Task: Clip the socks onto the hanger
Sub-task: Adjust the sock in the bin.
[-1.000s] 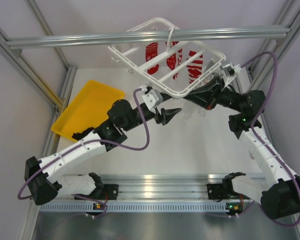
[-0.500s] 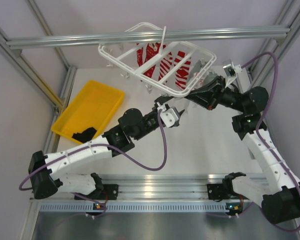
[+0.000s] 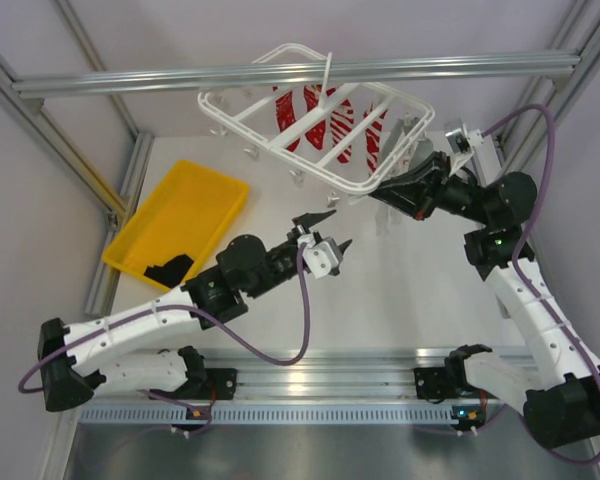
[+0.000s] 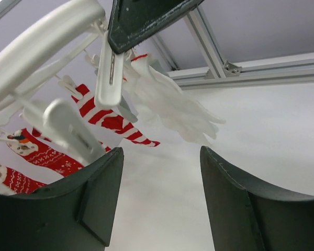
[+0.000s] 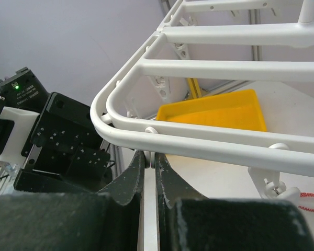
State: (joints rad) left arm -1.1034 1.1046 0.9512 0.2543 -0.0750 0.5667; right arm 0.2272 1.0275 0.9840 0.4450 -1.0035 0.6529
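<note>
The white hanger [image 3: 310,110] hangs tilted from the top rail. Red-and-white socks [image 3: 320,120] are clipped under it. My right gripper [image 3: 378,193] is at its near right rim, shut on a small white clip [image 5: 153,157] under the rim [image 5: 199,138]. My left gripper [image 3: 338,227] is open and empty below the hanger, pointing roughly level; its view shows the jaws [image 4: 159,154] wide apart under a dangling clip [image 4: 109,78]. A black sock [image 3: 168,270] lies in the yellow tray's near corner.
The yellow tray [image 3: 180,215] sits tilted at the table's left edge and also shows in the right wrist view [image 5: 214,110]. A grey-white garment [image 4: 172,104] hangs by the patterned socks [image 4: 110,117]. An aluminium rail [image 3: 280,75] crosses above the hanger.
The hanger has swung to the left. My left gripper has moved under it, pulled back a little to the left, and now stands open.
</note>
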